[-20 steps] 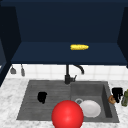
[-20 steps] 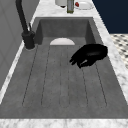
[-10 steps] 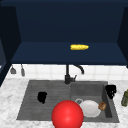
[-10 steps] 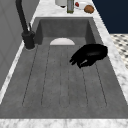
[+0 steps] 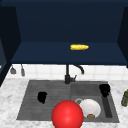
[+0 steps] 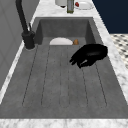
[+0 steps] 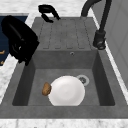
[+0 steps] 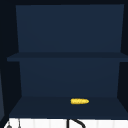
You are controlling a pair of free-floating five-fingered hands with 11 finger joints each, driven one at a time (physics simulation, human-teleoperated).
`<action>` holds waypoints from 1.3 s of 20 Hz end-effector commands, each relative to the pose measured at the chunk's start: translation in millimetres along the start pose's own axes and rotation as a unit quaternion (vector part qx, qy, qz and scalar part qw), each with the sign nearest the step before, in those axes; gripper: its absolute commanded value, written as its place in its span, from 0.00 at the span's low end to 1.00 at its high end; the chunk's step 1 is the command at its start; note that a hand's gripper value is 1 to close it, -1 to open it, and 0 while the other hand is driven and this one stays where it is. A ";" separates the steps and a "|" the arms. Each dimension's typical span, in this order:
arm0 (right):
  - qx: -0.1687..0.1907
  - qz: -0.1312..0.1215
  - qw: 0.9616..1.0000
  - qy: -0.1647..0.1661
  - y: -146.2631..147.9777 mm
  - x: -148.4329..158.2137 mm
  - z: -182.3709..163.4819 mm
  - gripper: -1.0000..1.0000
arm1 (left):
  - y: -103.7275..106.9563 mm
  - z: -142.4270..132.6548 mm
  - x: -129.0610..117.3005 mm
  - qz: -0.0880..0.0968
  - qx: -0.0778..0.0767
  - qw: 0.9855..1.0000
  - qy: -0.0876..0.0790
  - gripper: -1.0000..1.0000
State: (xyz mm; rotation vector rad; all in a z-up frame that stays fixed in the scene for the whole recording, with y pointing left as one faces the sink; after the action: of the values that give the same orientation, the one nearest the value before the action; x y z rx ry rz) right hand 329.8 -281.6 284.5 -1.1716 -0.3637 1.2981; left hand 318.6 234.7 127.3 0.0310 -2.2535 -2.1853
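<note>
My left hand hovers over the ribbed drainboard. The left side view shows it with fingers loosely extended and nothing in them, and it is small at the back of the right side view. My right hand hangs above the right rim of the sink basin, large in the right side view, fingers drooping and relaxed, holding nothing. Below it in the basin lies a white plate with a small brown item against its edge. A red ball floats close to the front camera.
A black faucet rises behind the sink. A yellow corn cob lies on the dark cabinet's lower shelf. A green bottle stands on the counter to the right, with a plate beyond it. Utensils hang at the left wall.
The right hand has drifted slightly left and back over the basin's right side. The left hand has stayed where it was.
</note>
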 end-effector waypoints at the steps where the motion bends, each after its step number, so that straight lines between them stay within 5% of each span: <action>1: -0.003 -0.005 0.999 0.032 8.5 24.8 -8.3 1.00 | 0.0 0.0 0.0 0.000 0.000 1.000 0.000 0.50; 5: -0.038 -0.018 0.998 0.036 22.4 45.3 -10.0 1.00 | 0.0 0.0 0.0 0.000 0.000 1.000 0.000 0.50; 6: -0.043 -0.019 0.998 0.035 24.7 50.7 -10.5 0.00 | 0.0 0.0 0.0 0.000 0.000 1.000 0.000 0.50; 15: -0.086 -0.023 0.996 0.015 62.7 87.0 22.1 0.00 | 0.0 0.0 0.0 0.000 0.000 1.000 0.000 0.50; 26: -0.099 -0.019 0.995 -0.014 77.3 97.3 12.6 0.00 | 0.0 0.0 0.0 0.000 0.000 1.000 0.000 0.50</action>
State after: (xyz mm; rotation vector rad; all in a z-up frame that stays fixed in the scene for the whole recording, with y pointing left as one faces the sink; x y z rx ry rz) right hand 307.4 -200.1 191.4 -1.2813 -0.4930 1.2645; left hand 318.6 234.7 127.3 0.0310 -2.2535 -2.1853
